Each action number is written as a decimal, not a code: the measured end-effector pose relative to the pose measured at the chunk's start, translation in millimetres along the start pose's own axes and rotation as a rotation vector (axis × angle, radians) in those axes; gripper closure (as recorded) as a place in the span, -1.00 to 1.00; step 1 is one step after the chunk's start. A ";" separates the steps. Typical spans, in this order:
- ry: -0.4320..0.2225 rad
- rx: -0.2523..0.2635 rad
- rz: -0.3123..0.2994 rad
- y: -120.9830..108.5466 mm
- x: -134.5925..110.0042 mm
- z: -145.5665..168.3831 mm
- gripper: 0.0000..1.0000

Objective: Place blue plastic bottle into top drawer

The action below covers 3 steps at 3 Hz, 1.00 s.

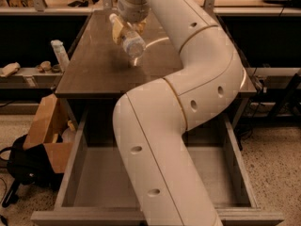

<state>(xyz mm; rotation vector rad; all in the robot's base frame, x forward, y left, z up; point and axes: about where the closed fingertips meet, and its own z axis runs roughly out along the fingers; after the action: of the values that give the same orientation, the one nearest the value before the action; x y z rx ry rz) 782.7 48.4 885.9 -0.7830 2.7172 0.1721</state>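
The blue plastic bottle [132,44] is clear and ribbed, with a white cap pointing up and to the left. My gripper [121,31] is shut on it near its upper half and holds it tilted a little above the dark tabletop [94,69], over the far middle. Its shadow falls on the table just below. The top drawer [91,180] stands pulled open under the table's front edge; its grey floor is bare where it shows. My white arm crosses over the drawer's middle and hides part of it.
A slim opaque white bottle [59,54] stands on a shelf left of the table. An open cardboard box [47,131] and a black bag [21,166] sit on the floor left of the drawer. A low shelf [23,76] runs along the left.
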 end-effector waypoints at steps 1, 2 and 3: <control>-0.007 0.062 -0.171 -14.3 4.8 -18.5 1.00; -0.019 0.126 -0.355 -26.2 15.1 -38.4 1.00; -0.043 0.166 -0.557 -32.2 32.9 -54.6 1.00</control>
<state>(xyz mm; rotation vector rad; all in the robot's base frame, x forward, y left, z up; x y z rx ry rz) 759.4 -6.0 925.9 -1.4147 2.3251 -0.1569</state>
